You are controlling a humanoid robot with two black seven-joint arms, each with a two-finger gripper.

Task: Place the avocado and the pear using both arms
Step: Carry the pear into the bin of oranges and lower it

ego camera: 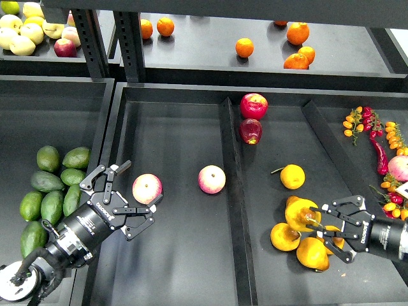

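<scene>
Dark shelf bins of fruit, both arms in.
Left hand spread open, empty, between avocado pile and an apple; right hand mostly closed around pear. Risk: pear slips off crowded pile; left bumps apple.

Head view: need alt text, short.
Two black arms reach into dark produce bins: the right gripper is carrying a yellow pear above a pile, the left gripper sits open beside a pink-yellow apple, near a heap of green avocados. Oranges lie behind.
</scene>
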